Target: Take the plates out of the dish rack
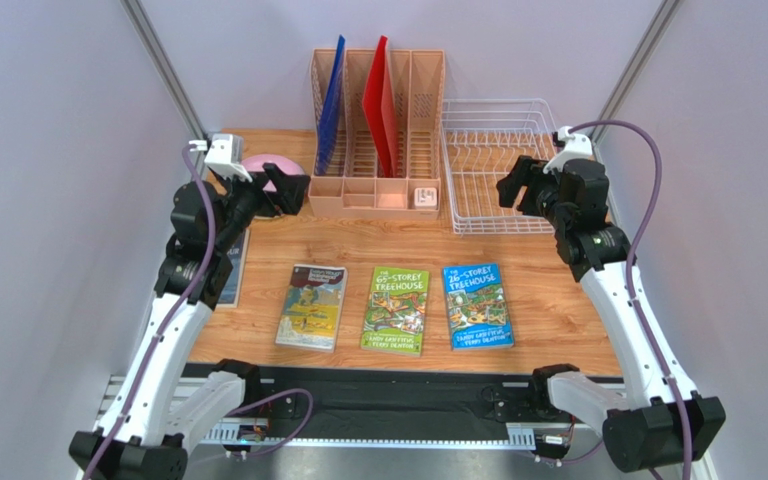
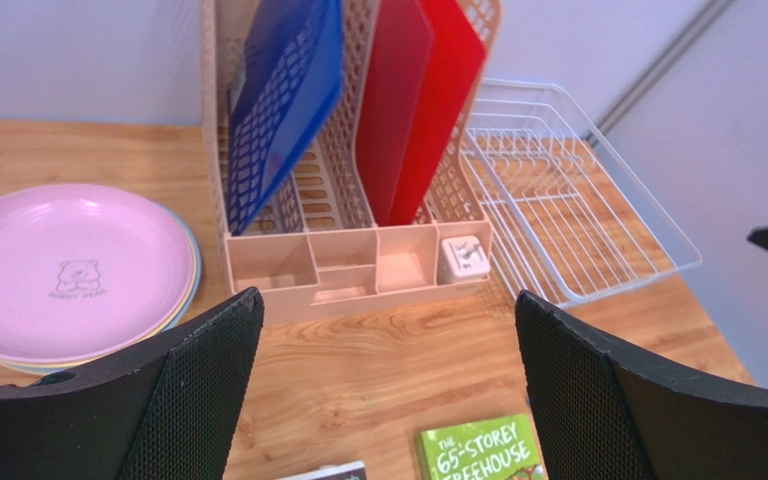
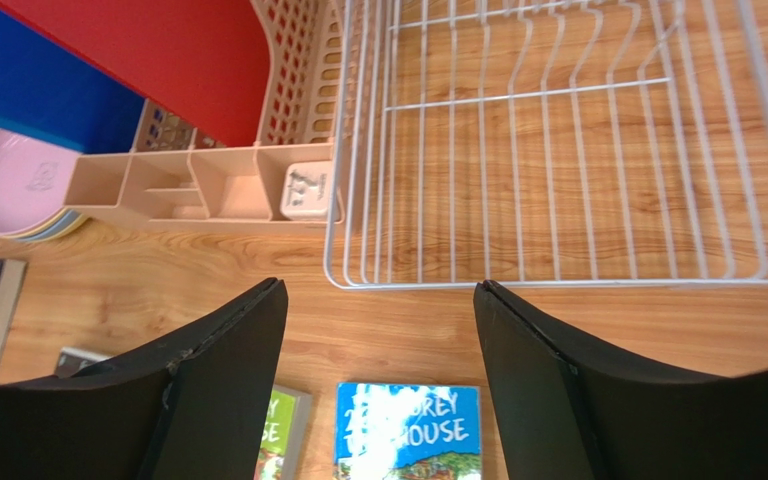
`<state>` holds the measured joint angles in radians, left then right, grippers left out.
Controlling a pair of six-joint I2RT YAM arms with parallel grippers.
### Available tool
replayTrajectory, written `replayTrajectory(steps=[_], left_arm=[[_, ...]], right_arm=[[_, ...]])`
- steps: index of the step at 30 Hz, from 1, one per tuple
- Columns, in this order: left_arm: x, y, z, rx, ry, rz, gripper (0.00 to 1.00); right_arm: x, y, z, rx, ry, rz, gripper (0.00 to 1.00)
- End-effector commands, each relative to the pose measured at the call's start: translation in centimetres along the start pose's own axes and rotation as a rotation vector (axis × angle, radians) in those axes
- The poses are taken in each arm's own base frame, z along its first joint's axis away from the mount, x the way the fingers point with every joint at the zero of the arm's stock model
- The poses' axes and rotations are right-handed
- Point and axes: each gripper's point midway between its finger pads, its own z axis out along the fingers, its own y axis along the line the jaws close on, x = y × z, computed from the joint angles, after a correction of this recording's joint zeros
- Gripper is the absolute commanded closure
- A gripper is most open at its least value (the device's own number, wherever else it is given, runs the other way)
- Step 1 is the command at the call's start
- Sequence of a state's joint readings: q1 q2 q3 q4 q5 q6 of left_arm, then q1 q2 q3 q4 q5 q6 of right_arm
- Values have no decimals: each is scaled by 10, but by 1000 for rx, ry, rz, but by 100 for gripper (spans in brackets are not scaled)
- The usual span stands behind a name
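The dish rack, upper right, holds 0 plates; the plates lie stacked upper left. My left gripper and right gripper gape empty, so unloading looks done

Robot lab booth: blank grey walls, wood-grain table, black mounting rail

**Count on the table**

One white wire dish rack. One stack of plates, pink on top; the rims show at least three. One salmon file organiser holding two boards, a blue board and a red board, plus one small white block. Four books: three bright-covered in a row and one dark book.
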<state>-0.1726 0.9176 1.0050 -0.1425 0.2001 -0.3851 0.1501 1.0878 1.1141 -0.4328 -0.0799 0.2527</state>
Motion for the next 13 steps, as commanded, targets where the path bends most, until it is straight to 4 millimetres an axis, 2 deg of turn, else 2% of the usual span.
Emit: replayTrajectory(steps=[1,7,13], left_arm=[[10,-7,-24,-5,1,142,0],[2,-10,-37,-5,-47,211,0],[-3,-11,-39,-9,-70,231,0]], right_arm=[[-13,-26,-24,185,-102,-50,25],[-16,-31,-39,246,-149,-54,25],[-12,-33,-38,259,-153,-66,25]])
